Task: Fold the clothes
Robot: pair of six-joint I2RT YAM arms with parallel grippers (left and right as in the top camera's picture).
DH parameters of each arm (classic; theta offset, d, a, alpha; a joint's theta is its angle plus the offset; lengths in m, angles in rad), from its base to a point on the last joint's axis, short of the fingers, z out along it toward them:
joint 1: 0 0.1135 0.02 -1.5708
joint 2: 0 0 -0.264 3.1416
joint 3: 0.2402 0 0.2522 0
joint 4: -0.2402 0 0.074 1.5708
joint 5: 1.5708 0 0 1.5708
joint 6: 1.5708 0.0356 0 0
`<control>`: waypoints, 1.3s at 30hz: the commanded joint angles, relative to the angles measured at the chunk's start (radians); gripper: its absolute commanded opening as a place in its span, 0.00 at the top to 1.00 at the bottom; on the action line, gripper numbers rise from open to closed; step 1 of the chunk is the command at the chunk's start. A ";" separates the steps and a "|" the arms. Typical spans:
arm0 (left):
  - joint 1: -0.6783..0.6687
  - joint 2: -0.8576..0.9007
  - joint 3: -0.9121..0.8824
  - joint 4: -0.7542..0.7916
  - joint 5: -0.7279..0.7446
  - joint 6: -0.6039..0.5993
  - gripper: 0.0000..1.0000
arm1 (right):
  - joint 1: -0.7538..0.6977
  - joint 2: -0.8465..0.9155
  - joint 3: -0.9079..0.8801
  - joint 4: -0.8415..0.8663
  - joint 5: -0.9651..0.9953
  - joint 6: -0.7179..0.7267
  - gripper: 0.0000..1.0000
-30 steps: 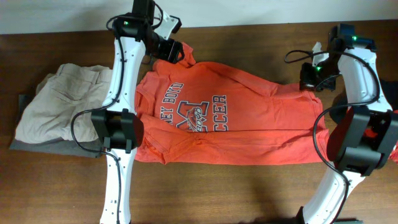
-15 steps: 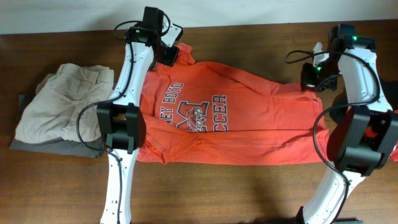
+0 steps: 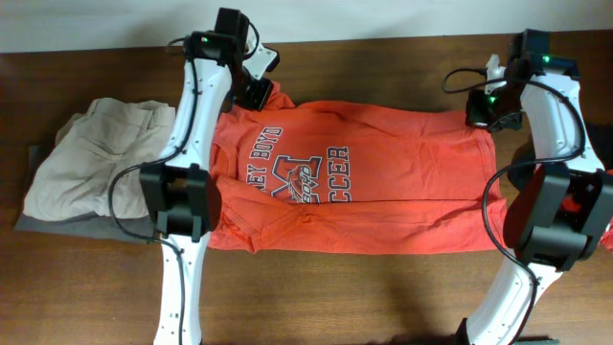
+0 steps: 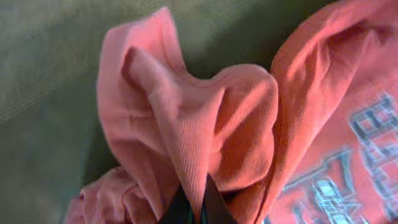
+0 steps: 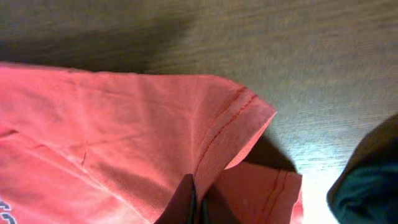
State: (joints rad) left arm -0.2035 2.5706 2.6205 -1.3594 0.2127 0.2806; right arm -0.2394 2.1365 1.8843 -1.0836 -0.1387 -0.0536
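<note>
A large orange-red T-shirt [image 3: 383, 172] with navy and white print lies spread across the brown table, collar end to the left. My left gripper [image 3: 259, 91] is shut on a bunched fold of the shirt's far left sleeve [image 4: 186, 124]. My right gripper [image 3: 482, 113] is shut on the shirt's far right hem corner [image 5: 233, 124], which is lifted slightly off the table. In both wrist views the dark fingertips [image 4: 193, 208] pinch the cloth tightly at the bottom of the frame. The far edge of the shirt is stretched between the two grippers.
A pile of beige clothes [image 3: 96, 153] sits on a dark garment [image 3: 57, 222] at the left of the table [image 3: 383, 287]. A dark garment [image 5: 367, 180] lies right of the right gripper. A red item [image 3: 579, 206] shows at the right edge.
My left gripper has closed on the sleeve. My right gripper has drawn the hem corner farther back, so the shirt's far edge now lies stretched out.
</note>
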 commanded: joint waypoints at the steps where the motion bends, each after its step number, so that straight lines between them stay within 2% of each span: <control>1: 0.001 -0.064 0.019 -0.078 0.011 -0.002 1.00 | 0.003 -0.023 0.014 0.021 0.017 -0.021 0.96; 8: 0.000 -0.064 0.019 -0.230 0.007 -0.002 0.99 | 0.004 -0.023 0.014 -0.065 0.016 -0.021 0.96; 18: 0.000 -0.064 0.018 -0.329 0.001 -0.002 0.96 | 0.003 -0.023 0.014 -0.202 0.094 -0.006 0.96; 19: 0.000 -0.064 0.018 -0.329 0.000 -0.002 0.93 | 0.003 -0.023 0.014 -0.209 0.130 0.022 0.96; 21: 0.000 -0.064 0.018 -0.328 0.001 -0.002 0.80 | 0.004 -0.023 0.014 -0.213 0.196 0.062 0.96; 26: 0.000 -0.064 0.018 -0.325 0.000 -0.002 0.76 | 0.004 -0.023 0.014 -0.211 0.204 0.069 0.91; 31: 0.000 -0.064 0.018 -0.300 0.013 -0.003 0.73 | 0.004 -0.023 0.014 -0.243 0.192 0.069 0.77; 33: 0.000 -0.064 0.018 -0.255 0.082 -0.002 0.59 | 0.004 -0.023 0.014 -0.253 0.169 0.069 0.77; 35: -0.001 -0.063 0.018 -0.199 0.150 -0.002 0.50 | 0.003 -0.023 0.014 -0.260 0.148 0.069 0.77; 37: -0.006 -0.063 0.018 -0.151 0.170 -0.002 0.45 | 0.003 -0.023 0.014 -0.254 0.147 0.069 0.75; 39: -0.018 -0.063 0.018 -0.135 0.170 -0.002 0.44 | 0.003 -0.023 0.014 -0.229 0.146 0.053 0.66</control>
State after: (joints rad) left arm -0.2058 2.5267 2.6282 -1.5078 0.3145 0.2733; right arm -0.2394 2.1365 1.8843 -1.3308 0.0200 0.0048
